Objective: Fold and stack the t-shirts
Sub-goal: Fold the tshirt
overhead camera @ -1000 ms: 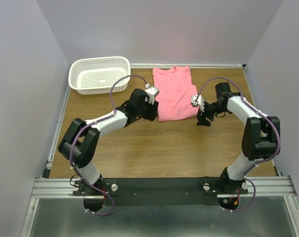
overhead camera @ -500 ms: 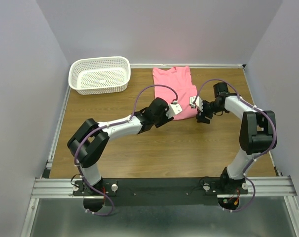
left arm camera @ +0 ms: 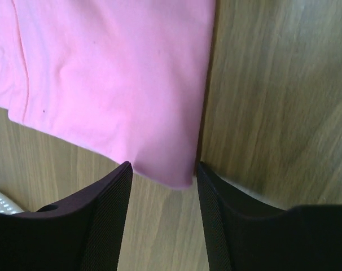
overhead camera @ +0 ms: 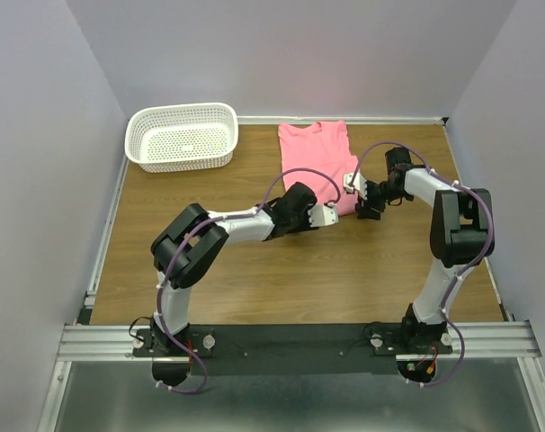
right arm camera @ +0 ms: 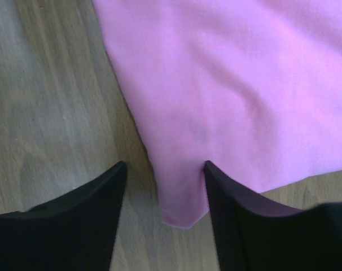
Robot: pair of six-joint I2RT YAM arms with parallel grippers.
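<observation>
Left gripper (left arm camera: 164, 169): jaws parted to a middling gap, nothing pinched. The left fingers (left arm camera: 103, 214), black and ribbed, straddle the near-left corner of the salmon-pink t-shirt (left arm camera: 114, 73). The corner's tip lies in the gap between them, cloth flat on the wood. Can't tell whether the tips touch the table (overhead camera: 254, 279).

Right gripper (right arm camera: 165, 166): also parted, gripping nothing. The right fingers (right arm camera: 75, 220) stand either side of the near-right corner. The cloth edge runs right up to one finger and slips out of sight behind it.

From above, the left arm (overhead camera: 236, 223) reaches across low from the left and its wrist covers that corner. The right arm (overhead camera: 457, 225) curls in from the right side.

The t-shirt lies flat as a rough rectangle on the far part of the table, right of centre, neck toward the back wall. A white perforated basket (overhead camera: 178, 160) sits at the far left, apart from the shirt.
</observation>
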